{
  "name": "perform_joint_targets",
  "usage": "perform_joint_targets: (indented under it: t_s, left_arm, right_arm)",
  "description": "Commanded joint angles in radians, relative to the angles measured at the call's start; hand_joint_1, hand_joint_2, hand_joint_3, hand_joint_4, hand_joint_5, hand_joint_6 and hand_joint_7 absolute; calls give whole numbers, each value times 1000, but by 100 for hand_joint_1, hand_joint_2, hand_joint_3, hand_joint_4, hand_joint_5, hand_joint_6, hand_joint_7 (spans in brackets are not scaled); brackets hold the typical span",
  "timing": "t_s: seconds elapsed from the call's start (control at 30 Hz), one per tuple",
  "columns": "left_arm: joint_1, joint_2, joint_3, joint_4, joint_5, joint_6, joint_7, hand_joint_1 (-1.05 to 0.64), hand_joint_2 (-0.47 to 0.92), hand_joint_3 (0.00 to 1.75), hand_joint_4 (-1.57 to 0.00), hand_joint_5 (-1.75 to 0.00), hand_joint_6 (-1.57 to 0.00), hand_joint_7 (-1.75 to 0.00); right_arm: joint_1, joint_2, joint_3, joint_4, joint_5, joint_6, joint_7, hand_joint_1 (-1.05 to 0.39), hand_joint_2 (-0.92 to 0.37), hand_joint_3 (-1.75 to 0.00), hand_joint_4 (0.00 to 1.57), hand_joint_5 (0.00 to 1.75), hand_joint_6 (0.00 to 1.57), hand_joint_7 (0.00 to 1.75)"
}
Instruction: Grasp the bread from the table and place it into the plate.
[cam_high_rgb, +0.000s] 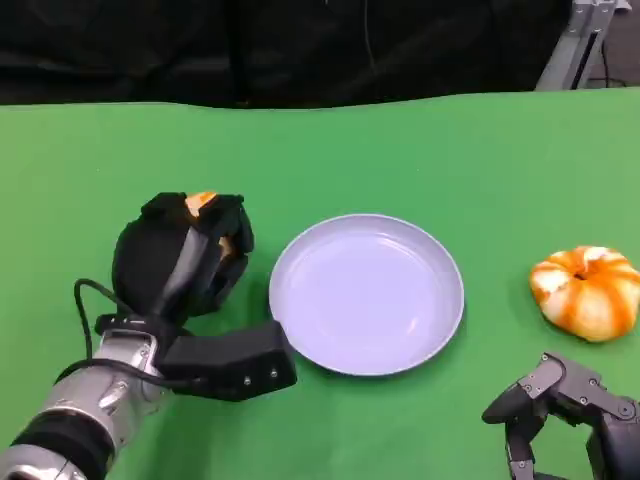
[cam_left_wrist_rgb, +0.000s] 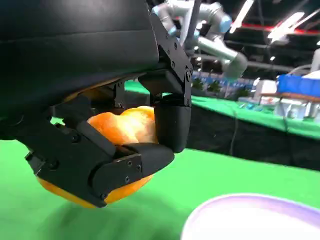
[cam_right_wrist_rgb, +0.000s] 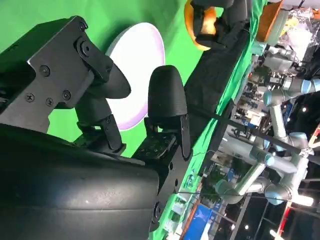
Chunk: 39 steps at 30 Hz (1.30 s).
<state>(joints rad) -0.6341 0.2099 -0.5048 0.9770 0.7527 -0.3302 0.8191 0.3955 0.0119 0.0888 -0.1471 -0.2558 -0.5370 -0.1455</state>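
Note:
My left hand (cam_high_rgb: 185, 255) grips an orange-yellow piece of bread (cam_high_rgb: 200, 203), which peeks out between the fingers. The hand is just left of the pale lavender plate (cam_high_rgb: 365, 295). In the left wrist view the fingers (cam_left_wrist_rgb: 100, 160) wrap the bread (cam_left_wrist_rgb: 125, 127), which hangs above the green cloth with the plate's rim (cam_left_wrist_rgb: 250, 220) close by. My right hand (cam_high_rgb: 560, 410) hovers at the front right, fingers curled and holding nothing. The right wrist view shows its own fingers (cam_right_wrist_rgb: 165, 100) curled, with the plate (cam_right_wrist_rgb: 137, 60) and the held bread (cam_right_wrist_rgb: 195, 30) beyond.
An orange and white pumpkin-shaped item (cam_high_rgb: 587, 290) lies on the green table (cam_high_rgb: 420, 160) to the right of the plate, just beyond my right hand. A black curtain runs behind the table's far edge. Open green cloth stretches behind the plate.

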Motion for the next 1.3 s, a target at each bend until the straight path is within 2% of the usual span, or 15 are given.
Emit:
perform_joint_targets:
  t_s: [0.03,0.27,0.4,0.57,0.67,0.8,0.83,0.9,0.93,0.97,1.03,1.1,1.2,1.23,1.3]
  left_arm:
    - [-5,20,6,-37,9,-15,11,-12,32,127,-93,-175,-70,-175]
    - [-14,4,8,-118,8,-48,-12,-13,28,137,-93,-175,-70,-175]
    - [-34,-30,-3,-152,7,-80,-49,-15,23,151,-96,-175,-72,-175]
    - [-62,-75,-22,-141,34,-66,-79,-15,21,145,-95,-175,-71,-175]
    - [-90,-149,-19,-77,-9,-65,-176,-11,21,140,-93,-175,-72,-175]
    - [-108,-188,-13,-38,-35,-57,-249,-8,25,134,-92,-175,-72,-175]
    - [-116,-199,-16,-31,-38,-44,-284,-9,30,126,-89,-175,-70,-174]
    - [-130,-217,-23,-24,-43,-21,-365,-10,39,111,-85,-175,-70,-162]
    - [-138,-221,-30,-25,-45,-10,-419,-15,48,94,-75,-166,-70,-133]
    - [-144,-222,-37,-29,-43,1,-467,-20,65,66,-65,-143,-70,-91]
    - [-152,-218,-51,-44,-40,24,-555,-26,85,30,-48,-110,-63,-42]
    - [-152,-215,-54,-58,-41,36,-589,-28,90,20,-42,-98,-59,-28]
    - [-144,-205,-63,-79,-39,48,-646,-28,92,17,-40,-94,-58,-23]
    - [-139,-198,-71,-89,-37,53,-682,-52,92,26,-17,-59,-33,-12]
    - [-132,-190,-79,-109,-35,63,-725,-65,92,31,-4,-39,-20,-6]
  right_arm:
    - [0,-4,-5,-7,3,1,-3,11,-34,-135,84,165,81,130]
    - [3,-6,-6,-7,1,-5,-3,13,-34,-135,84,165,81,130]
    - [0,-7,-6,-4,6,-5,-1,13,-34,-135,84,165,81,130]
    - [4,-5,-4,-7,6,0,-1,13,-33,-135,84,166,81,130]
    - [3,-2,-1,-2,0,-9,-7,12,-33,-135,84,167,81,131]
    - [4,-2,-3,-5,-5,-5,-9,12,-33,-134,83,168,81,130]
    - [4,-2,-3,-6,-4,-4,-9,12,-34,-135,83,168,81,130]
    - [4,-3,-4,-7,-4,-4,-9,13,-34,-135,83,168,81,130]
    - [3,-2,-3,-7,-4,-2,-9,13,-34,-135,83,168,81,130]
    - [3,-1,-3,-8,-6,-1,-9,13,-34,-135,83,168,81,130]
    - [4,1,0,-10,-6,1,-10,13,-34,-135,83,168,81,130]
    - [4,2,0,-10,-6,1,-10,13,-34,-135,83,168,81,130]
    - [5,4,1,-12,-10,1,-12,13,-34,-135,83,167,81,130]
    - [6,5,3,-14,-14,1,-13,13,-34,-135,84,168,81,130]
    - [7,7,3,-16,-17,1,-15,13,-34,-135,84,168,81,129]
